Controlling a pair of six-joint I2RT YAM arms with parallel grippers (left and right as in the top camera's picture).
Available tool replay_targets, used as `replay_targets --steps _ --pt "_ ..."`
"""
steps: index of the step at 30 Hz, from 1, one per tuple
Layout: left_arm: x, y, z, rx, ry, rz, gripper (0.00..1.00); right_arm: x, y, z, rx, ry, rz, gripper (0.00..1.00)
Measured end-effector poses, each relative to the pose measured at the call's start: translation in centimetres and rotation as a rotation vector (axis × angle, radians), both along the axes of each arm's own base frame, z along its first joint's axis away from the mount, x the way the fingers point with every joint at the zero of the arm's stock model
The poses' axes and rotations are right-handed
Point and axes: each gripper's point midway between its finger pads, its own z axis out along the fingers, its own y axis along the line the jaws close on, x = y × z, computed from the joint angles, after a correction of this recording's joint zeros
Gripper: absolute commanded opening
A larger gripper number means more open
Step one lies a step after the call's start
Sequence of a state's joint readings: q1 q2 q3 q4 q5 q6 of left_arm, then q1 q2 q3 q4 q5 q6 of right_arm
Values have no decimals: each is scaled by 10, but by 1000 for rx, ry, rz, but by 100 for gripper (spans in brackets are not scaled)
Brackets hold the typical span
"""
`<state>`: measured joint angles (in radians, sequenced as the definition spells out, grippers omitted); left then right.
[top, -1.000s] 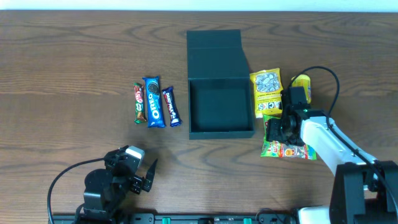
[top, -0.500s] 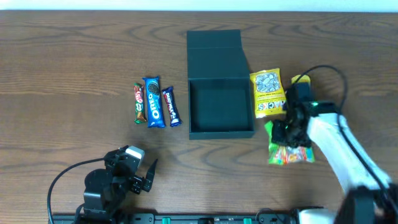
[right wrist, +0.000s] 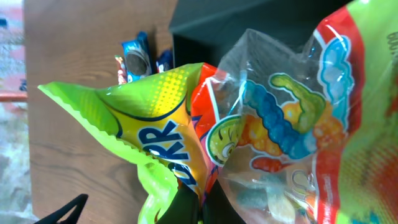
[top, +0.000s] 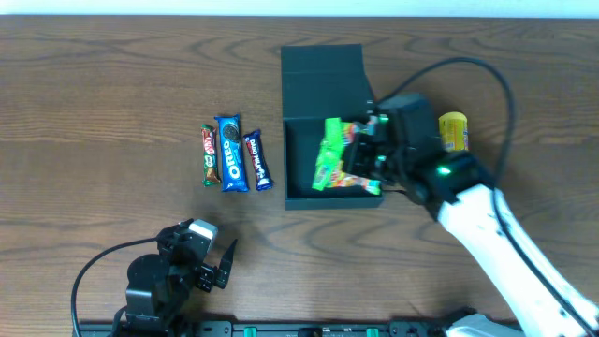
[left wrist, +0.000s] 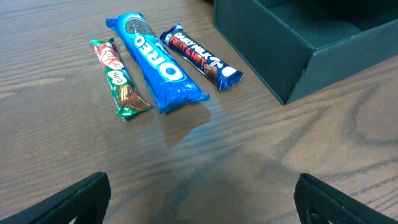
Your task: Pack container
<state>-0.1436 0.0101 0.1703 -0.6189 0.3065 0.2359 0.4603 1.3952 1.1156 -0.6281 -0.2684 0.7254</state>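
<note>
Right gripper (top: 357,157): fingers clenched on a candy bag (top: 334,155), pinching it at one edge. In the wrist view the bag (right wrist: 273,118) fills over half the frame, crumpled, clear window with gummies showing. The bag hangs over the open compartment of the container (top: 323,82), in its right half. Can't tell whether it touches the box floor. The gripper body sits over the right wall of the box, and the arm runs off toward the near right corner of the table (top: 112,75). The lid flap lies open flat on the far side. A yellow packet (top: 453,130) lies just right of the arm, apart from the box.

Left gripper (top: 221,264): fingers spread wide, nothing between them, parked near the front edge, well apart from the container (left wrist: 311,56). Between it and the box, to the box's left, three bars lie side by side: green bar (left wrist: 118,78), Oreo pack (left wrist: 155,62), chocolate bar (left wrist: 200,56).
</note>
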Motion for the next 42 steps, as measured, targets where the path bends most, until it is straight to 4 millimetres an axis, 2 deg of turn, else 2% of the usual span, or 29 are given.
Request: replay_targets --steps 2,4,8,9,10,12,13,15,17,19,22,24,26,27,29,30,31,32,33,35,37,40,42 --pt "0 0 0 0 0 0 95 6 15 -24 -19 46 12 2" --pt "0 0 0 0 0 0 95 14 23 -39 -51 84 13 1" --pt "0 0 0 0 0 0 95 27 33 -52 -107 129 22 1" --pt "0 0 0 0 0 0 95 28 35 -56 -118 134 33 14" --pt "0 0 0 0 0 0 95 28 36 -60 -127 140 38 39" --pt "0 0 0 0 0 0 95 27 37 -65 -150 132 69 74" --pt "0 0 0 0 0 0 96 27 36 -64 -158 125 85 76" --pt "0 0 0 0 0 0 95 27 35 -59 -173 122 97 69" --pt "0 0 0 0 0 0 96 33 34 -49 -194 93 102 54" --pt "0 0 0 0 0 0 95 39 30 -44 -225 60 106 53" --pt "0 0 0 0 0 0 96 36 29 -46 -268 42 150 57" --pt "0 0 0 0 0 0 95 25 27 -50 -296 67 185 57" --pt "0 0 0 0 1 0 96 12 16 -50 -329 112 203 56" --pt "0 0 0 0 0 0 95 5 6 -42 -343 121 205 53" --pt "0 0 0 0 0 0 95 -11 -23 -8 -378 86 180 52" --pt "0 0 0 0 0 0 96 -24 -39 19 -391 33 161 53" --pt "0 0 0 0 0 0 95 -28 -44 36 -383 -30 153 54" --pt "0 0 0 0 -1 0 96 -43 -55 50 -370 -95 145 56" --pt "0 0 0 0 -2 -1 95 -52 -60 55 -356 -142 140 56" --pt "1 -1 3 -6 -11 -7 96 -77 -75 41 -354 -160 139 56" --pt "0 -4 3 -24 -6 -16 95 -99 -82 23 -341 -137 160 58" --pt "-2 -11 6 -174 51 26 95 -119 -78 15 -280 -130 199 60" --pt "-2 -16 11 -287 91 63 95 -122 -76 18 -256 -135 211 61"
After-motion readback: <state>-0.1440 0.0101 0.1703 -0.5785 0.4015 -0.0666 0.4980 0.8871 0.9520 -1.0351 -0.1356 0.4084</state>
